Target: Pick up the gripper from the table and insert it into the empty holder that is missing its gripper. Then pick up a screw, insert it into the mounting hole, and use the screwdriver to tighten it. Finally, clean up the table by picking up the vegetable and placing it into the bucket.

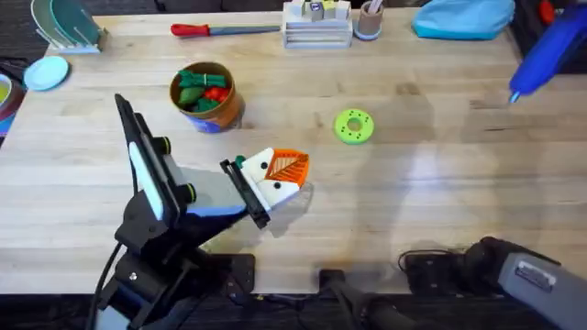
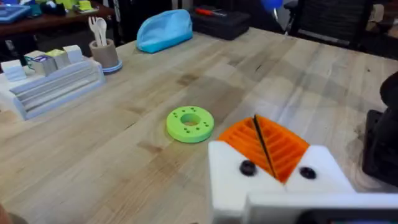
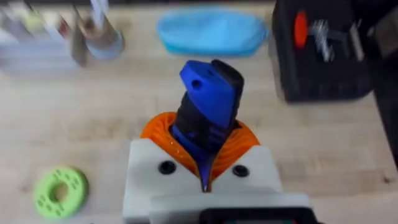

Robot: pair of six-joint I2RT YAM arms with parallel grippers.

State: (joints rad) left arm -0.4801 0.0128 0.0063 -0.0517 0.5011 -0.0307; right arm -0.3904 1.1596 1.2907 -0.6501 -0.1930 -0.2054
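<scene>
A: Item one, the left gripper [image 1: 286, 174]?
B: White plastic blocks faced with ribbed orange pads, pressed together with nothing between, low over the pale wood-grain table [image 1: 440, 174].

A: The right gripper [image 3: 205, 165]?
B: Same white blocks and orange ribs, pinching the screwdriver [image 3: 208, 109], a blue thick-bodied tool with a dark grip section. Overhead, it shows as a blue shape raised at the far right [image 1: 548, 50].

A: The bucket [image 1: 206, 96]?
B: Round, orange-yellow, blue base, on the far left part of the table, holding green and red toy vegetables.

A: Others?
B: A bright green ring-shaped disc [image 1: 354, 126] with small holes lies flat near the table's middle; a slim red-handled file [image 1: 220, 29] lies along the far edge.
</scene>
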